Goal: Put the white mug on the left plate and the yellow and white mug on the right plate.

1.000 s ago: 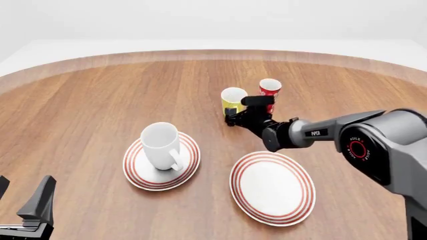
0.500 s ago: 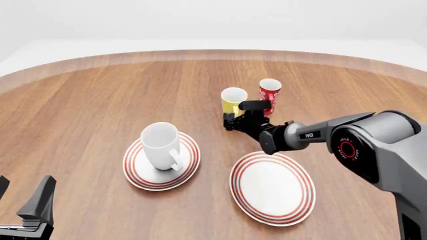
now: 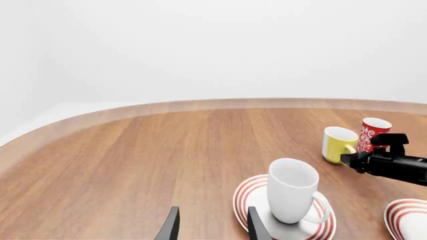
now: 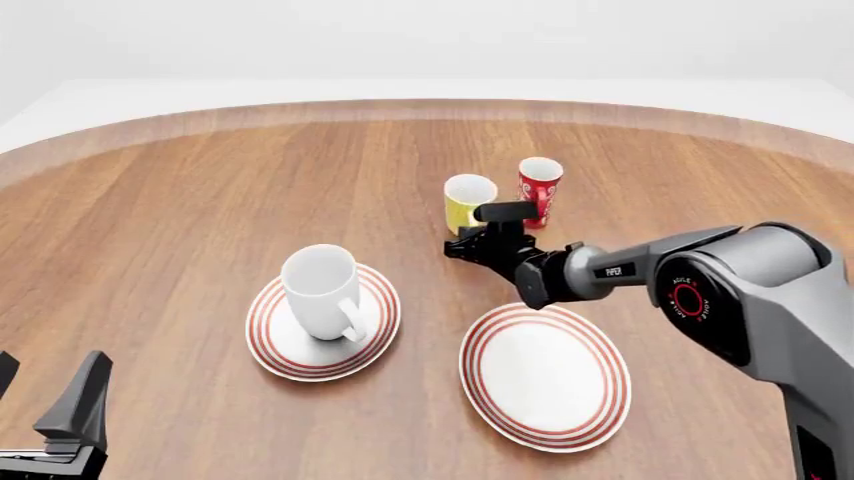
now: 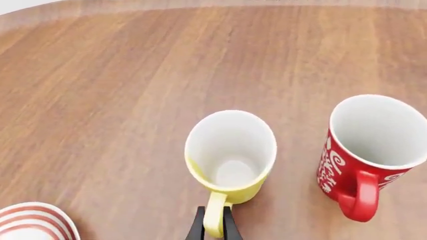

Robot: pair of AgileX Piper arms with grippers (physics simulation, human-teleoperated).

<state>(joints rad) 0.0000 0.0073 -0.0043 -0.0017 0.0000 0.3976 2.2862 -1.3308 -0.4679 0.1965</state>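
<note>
The white mug [image 4: 322, 288] stands upright on the left plate [image 4: 271, 345]; both also show in the left wrist view, mug [image 3: 291, 190] and plate [image 3: 245, 195]. The yellow and white mug [image 4: 467, 201] stands on the table behind the empty right plate [image 4: 545, 376]. My right gripper [image 4: 461, 244] is at the mug's near side. In the right wrist view its fingertips [image 5: 199, 227] press both sides of the yellow handle [image 5: 213, 217], shut on it. My left gripper [image 4: 43, 405] is open and empty at the table's near left corner, fingers [image 3: 171, 227] apart.
A red patterned cup [image 4: 539, 185] stands just right of the yellow mug, close to it [image 5: 370, 150]. The right arm [image 4: 641, 265] reaches over the table above the right plate's far edge.
My right gripper has moved a little forward and left onto the yellow mug's handle. The mug has hardly shifted. The left arm, white mug and plates have not moved.
</note>
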